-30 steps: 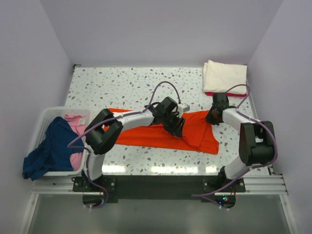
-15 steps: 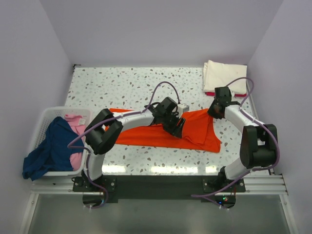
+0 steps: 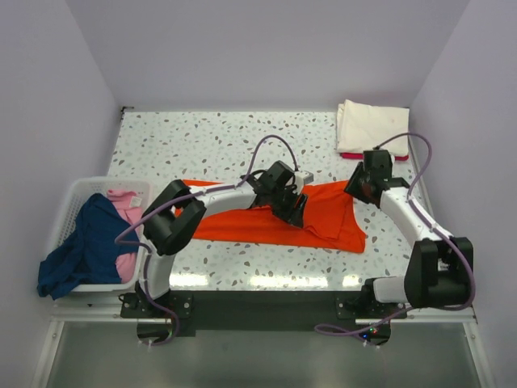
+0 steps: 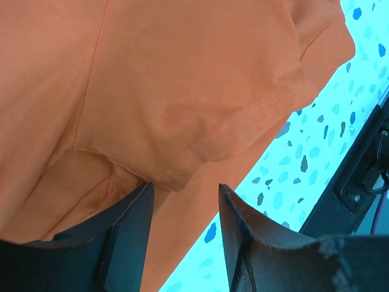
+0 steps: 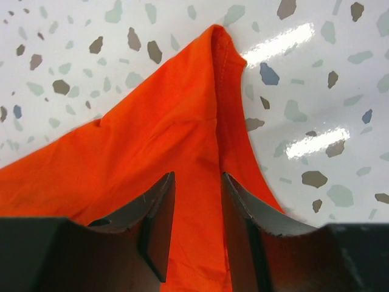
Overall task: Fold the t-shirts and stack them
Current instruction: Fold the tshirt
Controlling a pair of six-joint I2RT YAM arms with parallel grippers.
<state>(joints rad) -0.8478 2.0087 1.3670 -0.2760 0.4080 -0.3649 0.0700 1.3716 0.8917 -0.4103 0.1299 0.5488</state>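
The bright orange t-shirt (image 3: pixel 250 223) lies partly folded and flat on the speckled table, its right part doubled over. My left gripper (image 3: pixel 293 209) hovers low over the shirt's middle, open, with a stitched sleeve hem (image 4: pixel 200 143) just ahead of its tips (image 4: pixel 185 196). My right gripper (image 3: pixel 361 187) is at the shirt's upper right corner, open, over a ridge of orange cloth (image 5: pixel 200 128) and clamping nothing (image 5: pixel 196 182). A folded cream-white t-shirt (image 3: pixel 371 128) lies on a red one (image 3: pixel 355 155) at the back right.
A white slatted basket (image 3: pixel 77 192) stands at the left edge, holding a navy blue shirt (image 3: pixel 79 252) that hangs over its rim and a pink shirt (image 3: pixel 126 207). Purple walls close in on three sides.
My right gripper has moved up, and its elbow has swung outward. The shirt's right flap now lies folded over. My left gripper has barely moved.
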